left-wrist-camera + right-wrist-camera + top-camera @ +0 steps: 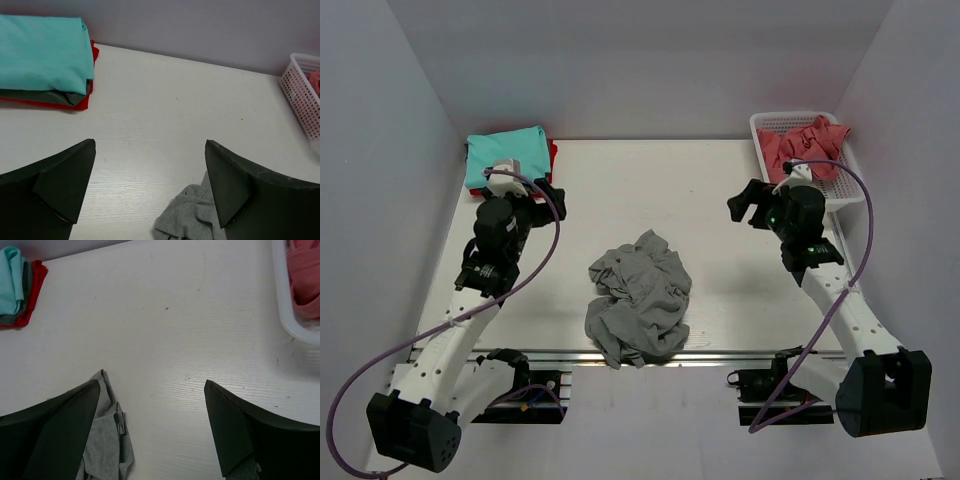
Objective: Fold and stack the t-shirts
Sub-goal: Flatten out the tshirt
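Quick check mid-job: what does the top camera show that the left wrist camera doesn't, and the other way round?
Only the top view: the whole crumpled grey shirt near the front edge, and the right claw, open above the table.
Only the left wrist view: the folded stack from the side, with a dark grey layer between the teal shirt and the red one.
Both: the stack, the basket, the table and at least part of the grey shirt.
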Action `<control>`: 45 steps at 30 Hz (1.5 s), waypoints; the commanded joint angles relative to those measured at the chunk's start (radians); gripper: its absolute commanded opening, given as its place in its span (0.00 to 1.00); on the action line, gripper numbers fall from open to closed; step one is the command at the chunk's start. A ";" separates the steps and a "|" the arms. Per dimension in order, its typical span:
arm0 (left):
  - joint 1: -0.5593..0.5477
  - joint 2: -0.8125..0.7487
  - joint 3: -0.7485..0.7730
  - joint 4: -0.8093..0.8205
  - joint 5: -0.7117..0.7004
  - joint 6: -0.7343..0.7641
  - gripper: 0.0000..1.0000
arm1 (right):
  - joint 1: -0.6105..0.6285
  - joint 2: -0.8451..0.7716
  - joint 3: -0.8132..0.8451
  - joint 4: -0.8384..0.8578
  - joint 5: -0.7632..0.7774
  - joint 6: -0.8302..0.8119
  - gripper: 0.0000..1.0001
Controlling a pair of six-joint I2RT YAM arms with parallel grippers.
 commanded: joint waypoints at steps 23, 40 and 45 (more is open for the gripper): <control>-0.017 0.564 -0.073 -0.001 0.580 -0.049 0.87 | 0.214 0.498 0.250 -0.141 -0.293 -0.113 0.90; -0.026 0.613 -0.196 0.019 0.597 -0.090 0.41 | 0.389 0.674 0.260 -0.200 -0.181 -0.087 0.64; -0.045 0.631 -0.148 0.064 0.623 -0.081 0.01 | 0.404 0.684 0.261 -0.201 -0.140 -0.083 0.27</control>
